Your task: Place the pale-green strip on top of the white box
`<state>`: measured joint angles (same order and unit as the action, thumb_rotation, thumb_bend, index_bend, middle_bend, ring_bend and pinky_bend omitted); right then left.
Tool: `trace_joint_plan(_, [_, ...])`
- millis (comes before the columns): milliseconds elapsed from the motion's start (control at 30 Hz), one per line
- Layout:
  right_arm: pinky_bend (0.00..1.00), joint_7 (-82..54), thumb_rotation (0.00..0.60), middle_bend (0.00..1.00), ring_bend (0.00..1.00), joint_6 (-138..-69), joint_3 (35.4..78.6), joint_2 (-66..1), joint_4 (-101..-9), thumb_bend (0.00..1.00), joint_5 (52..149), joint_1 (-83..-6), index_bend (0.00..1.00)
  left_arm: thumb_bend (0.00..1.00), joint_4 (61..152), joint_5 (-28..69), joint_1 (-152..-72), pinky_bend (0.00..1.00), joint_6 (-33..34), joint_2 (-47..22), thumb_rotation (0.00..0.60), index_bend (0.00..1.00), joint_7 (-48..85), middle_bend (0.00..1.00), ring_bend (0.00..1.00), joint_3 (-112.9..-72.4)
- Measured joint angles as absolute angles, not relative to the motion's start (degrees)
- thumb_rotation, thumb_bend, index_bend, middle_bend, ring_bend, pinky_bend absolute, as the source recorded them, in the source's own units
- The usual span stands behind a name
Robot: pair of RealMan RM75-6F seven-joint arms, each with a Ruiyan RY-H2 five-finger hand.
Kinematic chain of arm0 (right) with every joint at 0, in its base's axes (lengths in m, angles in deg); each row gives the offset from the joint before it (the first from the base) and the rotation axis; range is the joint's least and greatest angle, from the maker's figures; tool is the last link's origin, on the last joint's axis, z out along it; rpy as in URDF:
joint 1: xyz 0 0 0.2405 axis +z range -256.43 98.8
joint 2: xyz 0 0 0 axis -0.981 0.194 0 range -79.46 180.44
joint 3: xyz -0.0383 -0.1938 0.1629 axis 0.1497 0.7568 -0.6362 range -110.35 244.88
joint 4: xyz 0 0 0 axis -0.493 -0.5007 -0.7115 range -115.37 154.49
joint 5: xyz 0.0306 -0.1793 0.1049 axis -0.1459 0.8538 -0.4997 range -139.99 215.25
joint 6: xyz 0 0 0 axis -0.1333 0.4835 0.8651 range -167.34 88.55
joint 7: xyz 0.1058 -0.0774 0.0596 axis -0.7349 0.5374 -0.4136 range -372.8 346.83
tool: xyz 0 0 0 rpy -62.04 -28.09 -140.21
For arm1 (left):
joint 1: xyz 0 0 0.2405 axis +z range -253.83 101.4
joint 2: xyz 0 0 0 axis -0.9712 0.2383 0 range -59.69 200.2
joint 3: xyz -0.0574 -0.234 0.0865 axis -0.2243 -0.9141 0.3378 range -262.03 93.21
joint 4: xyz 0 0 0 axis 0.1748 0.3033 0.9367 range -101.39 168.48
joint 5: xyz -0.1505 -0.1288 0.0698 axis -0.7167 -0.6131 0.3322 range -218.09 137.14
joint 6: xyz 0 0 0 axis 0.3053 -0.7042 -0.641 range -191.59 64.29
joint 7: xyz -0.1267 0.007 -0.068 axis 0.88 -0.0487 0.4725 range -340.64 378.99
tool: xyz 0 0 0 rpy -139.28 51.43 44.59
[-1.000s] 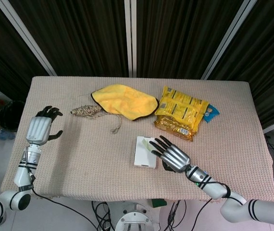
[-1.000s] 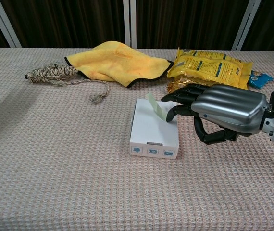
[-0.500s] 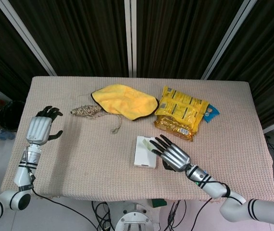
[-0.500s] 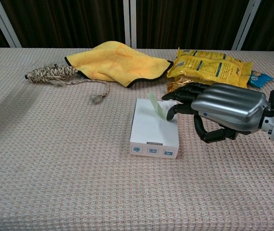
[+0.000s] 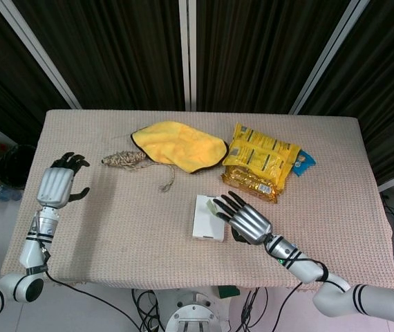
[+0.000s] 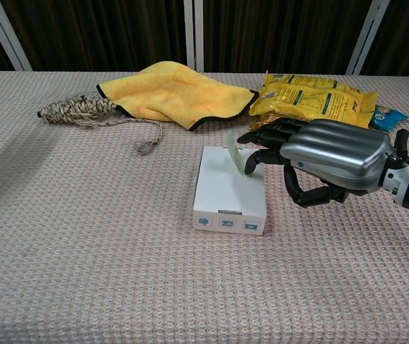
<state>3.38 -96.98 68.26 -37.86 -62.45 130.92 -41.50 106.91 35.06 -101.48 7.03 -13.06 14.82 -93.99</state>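
Head view: right hand (image 5: 242, 218) reaches over the right edge of the white box (image 5: 207, 218), pale-green strip (image 5: 213, 206) barely visible at its fingertips. Left hand (image 5: 58, 183) hangs far off, empty, fingers loosely curled.

Chest view: strip (image 6: 234, 153) stands tilted, touched by the right hand (image 6: 312, 158), its lower end over the box top (image 6: 226, 190); contact unclear. Judged nearly done: lay flat, release. Left hand mostly out of frame here.
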Motion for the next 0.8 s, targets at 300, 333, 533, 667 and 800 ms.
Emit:
trace_joint_plan(300, [0.00, 3.4, 0.324, 0.00, 0.00, -95.4, 67.7, -39.8, -60.5, 0.97, 129.9, -40.6, 0.24, 0.16, 106.9, 34.9, -101.4, 0.30, 6.9, -12.8, 0.600, 0.34, 14.9, 0.23, 0.15, -94.0])
trace_joint_plan(333, [0.00, 3.4, 0.323, 0.00, 0.00, -95.3, 67.7, -39.9, -60.4, 0.97, 129.8, -40.5, 0.24, 0.16, 106.8, 34.9, -101.4, 0.30, 6.8, -12.8, 0.600, 0.34, 14.9, 0.23, 0.15, -94.0])
trace_joint_plan(533, [0.00, 3.2, 0.328, 0.00, 0.00, -95.3, 67.9, -40.1, -60.1, 0.97, 129.7, -40.5, 0.25, 0.16, 106.7, 34.8, -101.3, 0.30, 6.7, -12.6, 0.600, 0.34, 15.2, 0.23, 0.15, -94.0])
trace_joint_plan(667, [0.00, 2.8, 0.326, 0.00, 0.00, -95.9, 68.0, -40.0, -60.3, 0.97, 130.1, -40.5, 0.26, 0.16, 106.7, 34.9, -101.3, 0.30, 6.8, -12.6, 0.600, 0.34, 15.4, 0.23, 0.15, -94.0])
trace_joint_plan(800, [0.00, 2.0, 0.325, 0.00, 0.00, -97.1, 68.2, -39.8, -60.5, 0.97, 131.1, -40.6, 0.26, 0.16, 106.7, 35.0, -101.3, 0.30, 6.8, -12.7, 0.600, 0.34, 15.4, 0.23, 0.15, -93.9])
